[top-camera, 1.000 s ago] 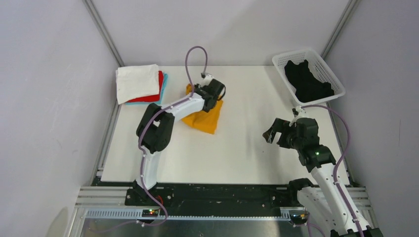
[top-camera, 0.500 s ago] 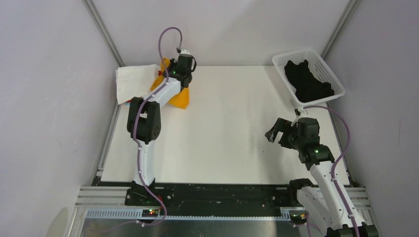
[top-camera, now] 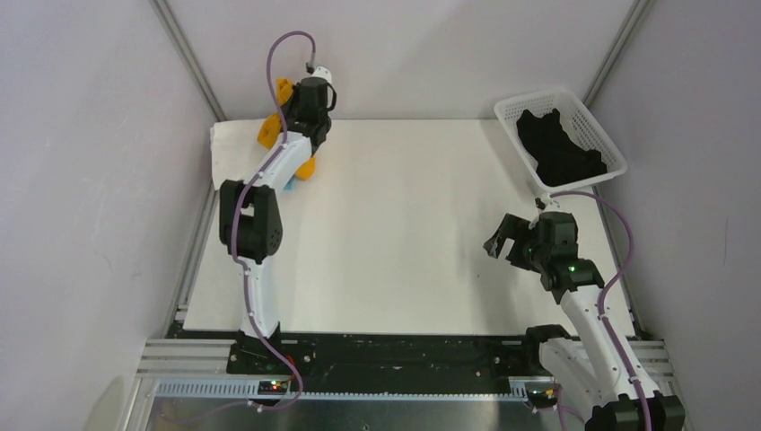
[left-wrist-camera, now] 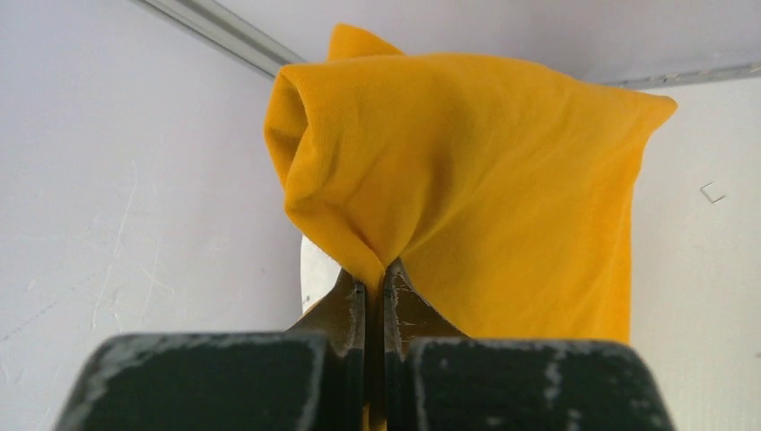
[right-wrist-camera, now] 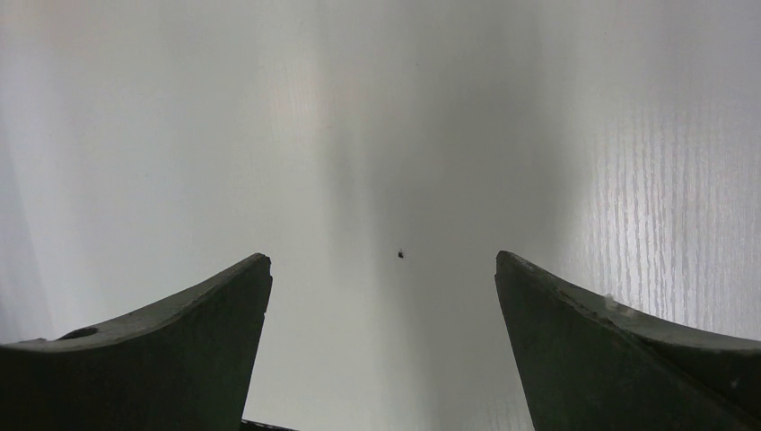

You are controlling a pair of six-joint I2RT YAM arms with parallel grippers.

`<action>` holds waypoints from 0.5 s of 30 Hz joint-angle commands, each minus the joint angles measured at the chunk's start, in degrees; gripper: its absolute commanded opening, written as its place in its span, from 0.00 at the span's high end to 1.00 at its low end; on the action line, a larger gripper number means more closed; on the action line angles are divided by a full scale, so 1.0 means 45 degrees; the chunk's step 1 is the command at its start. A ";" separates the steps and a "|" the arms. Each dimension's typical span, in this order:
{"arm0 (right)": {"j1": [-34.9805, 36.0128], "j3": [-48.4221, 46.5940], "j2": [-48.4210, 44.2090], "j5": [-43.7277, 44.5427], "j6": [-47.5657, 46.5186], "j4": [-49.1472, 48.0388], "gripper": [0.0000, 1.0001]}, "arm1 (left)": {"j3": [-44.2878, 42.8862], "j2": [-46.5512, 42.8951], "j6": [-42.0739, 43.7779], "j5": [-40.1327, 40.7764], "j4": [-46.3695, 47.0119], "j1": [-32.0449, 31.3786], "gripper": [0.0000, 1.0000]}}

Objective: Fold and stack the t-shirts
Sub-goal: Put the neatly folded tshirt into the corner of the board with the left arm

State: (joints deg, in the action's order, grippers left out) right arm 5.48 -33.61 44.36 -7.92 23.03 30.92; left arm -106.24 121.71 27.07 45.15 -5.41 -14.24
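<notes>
My left gripper (top-camera: 289,115) is shut on the folded mustard-yellow t-shirt (top-camera: 272,128) and holds it raised at the table's back left corner, over the stack of folded shirts. In the left wrist view the jaws (left-wrist-camera: 375,278) pinch a fold of the yellow shirt (left-wrist-camera: 467,171), which hangs bunched ahead of them. Of the stack, only part of the white t-shirt (top-camera: 226,146) and a sliver of the light-blue one (top-camera: 289,185) show; the red one is hidden. The black t-shirt (top-camera: 558,149) lies in the basket. My right gripper (top-camera: 498,242) is open and empty above bare table (right-wrist-camera: 381,269).
The white lattice basket (top-camera: 538,97) sits tilted at the back right corner. Grey walls and metal frame posts (top-camera: 187,58) close in the table at the back and sides. The left arm's cable (top-camera: 280,49) loops above the wrist.
My left arm has carried the yellow shirt from the table's left-middle back and left, lifting it over the stack in the corner. The right arm has barely shifted.
</notes>
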 commanded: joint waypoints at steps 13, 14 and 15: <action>-0.0070 0.0022 0.0138 0.0857 0.0091 -0.0290 0.01 | 0.0156 -0.2870 -0.1053 -0.1415 -0.0002 0.0451 1.00; -0.0071 0.0024 0.0121 0.0978 0.0121 -0.0269 0.01 | 0.0153 -0.2736 -0.1142 -0.1456 -0.0007 0.0509 1.00; -0.0077 0.0045 0.0093 0.1096 0.0129 -0.0259 0.01 | 0.0137 -0.2645 -0.1206 -0.1545 -0.0008 0.0650 1.00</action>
State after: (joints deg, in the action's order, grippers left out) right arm 5.37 -33.58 45.21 -5.43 23.33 30.98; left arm -105.73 109.80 23.51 39.64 -6.70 -13.28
